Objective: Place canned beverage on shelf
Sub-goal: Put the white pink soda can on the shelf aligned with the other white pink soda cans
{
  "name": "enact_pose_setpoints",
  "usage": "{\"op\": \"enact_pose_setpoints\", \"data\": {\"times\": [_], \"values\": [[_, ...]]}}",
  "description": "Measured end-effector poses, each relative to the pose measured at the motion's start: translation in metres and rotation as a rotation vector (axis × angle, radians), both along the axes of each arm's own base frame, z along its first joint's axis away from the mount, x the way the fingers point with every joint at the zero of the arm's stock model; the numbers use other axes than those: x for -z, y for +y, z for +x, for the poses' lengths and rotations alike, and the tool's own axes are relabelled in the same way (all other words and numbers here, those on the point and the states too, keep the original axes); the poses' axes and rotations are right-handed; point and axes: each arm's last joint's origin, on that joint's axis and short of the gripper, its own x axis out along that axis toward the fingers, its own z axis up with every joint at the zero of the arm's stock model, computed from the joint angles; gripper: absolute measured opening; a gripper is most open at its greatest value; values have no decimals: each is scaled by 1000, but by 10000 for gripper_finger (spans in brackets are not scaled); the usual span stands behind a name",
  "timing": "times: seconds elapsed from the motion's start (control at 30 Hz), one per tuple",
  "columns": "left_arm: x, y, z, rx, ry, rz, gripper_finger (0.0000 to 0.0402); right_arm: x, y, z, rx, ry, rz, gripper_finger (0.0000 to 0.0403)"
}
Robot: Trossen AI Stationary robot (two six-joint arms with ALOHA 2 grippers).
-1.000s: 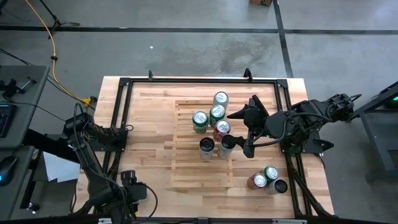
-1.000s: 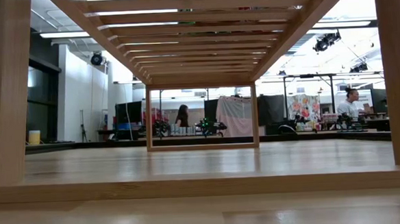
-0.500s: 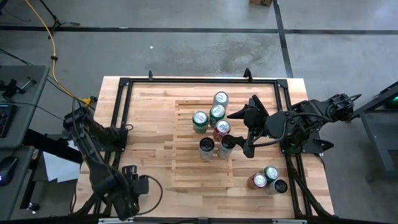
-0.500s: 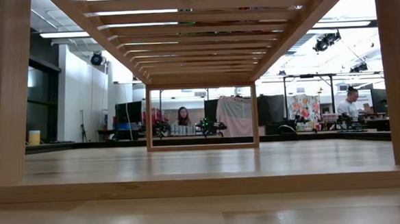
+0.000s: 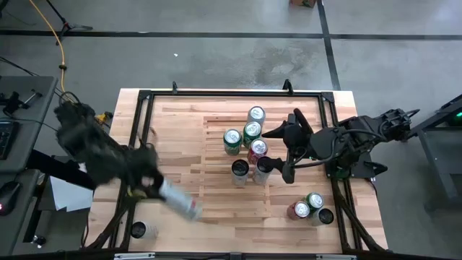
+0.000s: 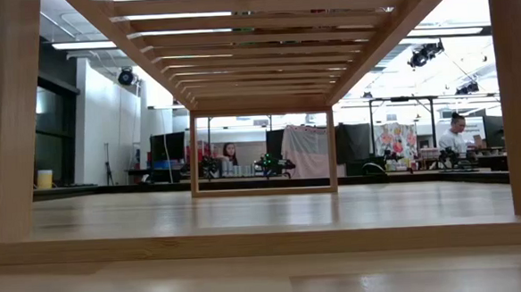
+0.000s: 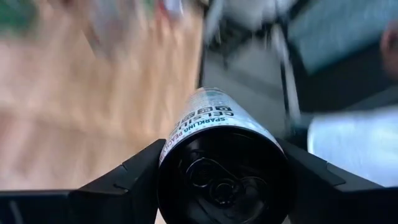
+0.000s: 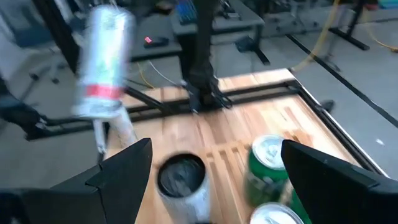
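Observation:
My left gripper (image 5: 163, 191) hangs over the table's left front part, shut on a silver can with a red band (image 5: 182, 204); the right wrist view shows this can (image 8: 104, 57) in the air. The shelf of pale slats (image 5: 216, 189) stands mid-table and bears several upright cans, among them a green one (image 5: 232, 140) and a dark-topped one (image 5: 240, 170). My right gripper (image 5: 280, 153) hovers open over the shelf's right side, nothing between its fingers (image 8: 118, 177). The low view looks under the shelf (image 6: 255, 39) and shows neither gripper. My left gripper pinches the can between its two fingers (image 7: 134, 177), one on each side wall near the can's dark end (image 7: 186, 134). That end faces the wrist, and the can juts out along the fingers. It is lifted clear of the table, lying tilted, its far end toward the shelf.
One more can (image 5: 137, 230) stands on the tabletop near the left front corner. Three cans (image 5: 310, 208) stand together at the right front. A black frame (image 5: 216, 92) runs round the table. A sheet of paper (image 5: 68, 196) lies left of the table.
My left gripper has risen from the table's near left corner and swung toward the shelf, tipping from steeply down to a shallow slant. The silver can has come up with it, lifted clear and laid over. The can by the left front corner has come into view.

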Motion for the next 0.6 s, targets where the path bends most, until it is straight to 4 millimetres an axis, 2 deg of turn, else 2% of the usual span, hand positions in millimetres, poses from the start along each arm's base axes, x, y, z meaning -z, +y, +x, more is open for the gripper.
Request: {"op": "enact_pose_setpoints", "data": {"times": [0.13, 0.3, 0.47, 0.6], "values": [[-28, 28, -9, -161, -208, 154, 238, -8, 4, 4, -63, -83, 41, 342], [-42, 47, -5, -343, -315, 292, 238, -16, 8, 11, -112, -175, 32, 342], [-47, 56, 10, -500, -366, 264, 238, -18, 9, 19, -58, -228, -32, 342], [-47, 58, 24, -549, -380, 222, 238, -15, 7, 27, 42, -220, -150, 342]]}}
